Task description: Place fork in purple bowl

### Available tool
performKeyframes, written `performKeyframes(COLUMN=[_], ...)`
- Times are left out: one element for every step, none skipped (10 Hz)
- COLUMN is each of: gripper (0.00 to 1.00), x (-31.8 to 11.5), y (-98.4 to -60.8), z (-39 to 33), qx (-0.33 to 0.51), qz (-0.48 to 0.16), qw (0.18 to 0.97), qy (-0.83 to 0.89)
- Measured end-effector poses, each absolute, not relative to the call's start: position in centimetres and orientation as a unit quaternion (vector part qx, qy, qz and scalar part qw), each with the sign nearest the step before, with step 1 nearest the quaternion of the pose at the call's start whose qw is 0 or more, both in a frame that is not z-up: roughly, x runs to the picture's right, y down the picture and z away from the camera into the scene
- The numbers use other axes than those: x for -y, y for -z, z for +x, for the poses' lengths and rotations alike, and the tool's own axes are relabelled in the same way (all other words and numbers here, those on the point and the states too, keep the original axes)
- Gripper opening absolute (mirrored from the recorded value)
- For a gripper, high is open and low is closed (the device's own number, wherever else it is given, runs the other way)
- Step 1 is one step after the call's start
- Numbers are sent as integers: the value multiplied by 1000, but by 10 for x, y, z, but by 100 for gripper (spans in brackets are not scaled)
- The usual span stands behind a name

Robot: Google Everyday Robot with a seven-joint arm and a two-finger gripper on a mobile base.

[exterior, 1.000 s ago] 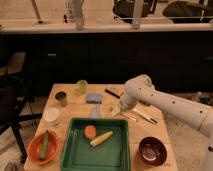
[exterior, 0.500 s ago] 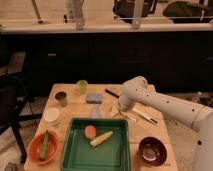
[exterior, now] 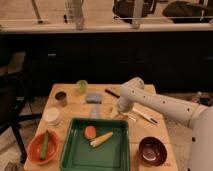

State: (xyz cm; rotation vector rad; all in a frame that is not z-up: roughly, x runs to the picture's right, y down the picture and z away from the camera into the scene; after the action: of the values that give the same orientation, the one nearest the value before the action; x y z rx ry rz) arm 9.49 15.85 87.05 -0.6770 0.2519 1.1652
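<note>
- The gripper [exterior: 120,111] is poised low, fingers spread wide, nothing gripped.
- The fork [exterior: 128,117] is seen just beside it on the purple bowl's [exterior: 152,151] side, lying diagonally.

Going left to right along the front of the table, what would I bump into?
Orange bowl → green tray → purple bowl. The tool hangs over the table, behind the tray.

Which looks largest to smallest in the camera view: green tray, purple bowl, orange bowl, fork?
1. green tray
2. orange bowl and purple bowl, about alike
3. fork, close to the gripper over the table
</note>
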Motion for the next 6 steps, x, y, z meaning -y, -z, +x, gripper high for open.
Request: performKeyframes(gripper=[80, 80, 80, 80, 80, 80], x=[-160, -162, -163, -163, -162, -161], y=[-875, -879, -882, -884, -887, -889], z=[94, 95, 98, 101, 101, 100], qx=[-117, -117, -118, -118, -116, -115], qz=[-315, -318, -319, -319, -320, -321], qw=[774, 773, 771, 770, 771, 771], qy=[-537, -537, -538, -539, -539, -538])
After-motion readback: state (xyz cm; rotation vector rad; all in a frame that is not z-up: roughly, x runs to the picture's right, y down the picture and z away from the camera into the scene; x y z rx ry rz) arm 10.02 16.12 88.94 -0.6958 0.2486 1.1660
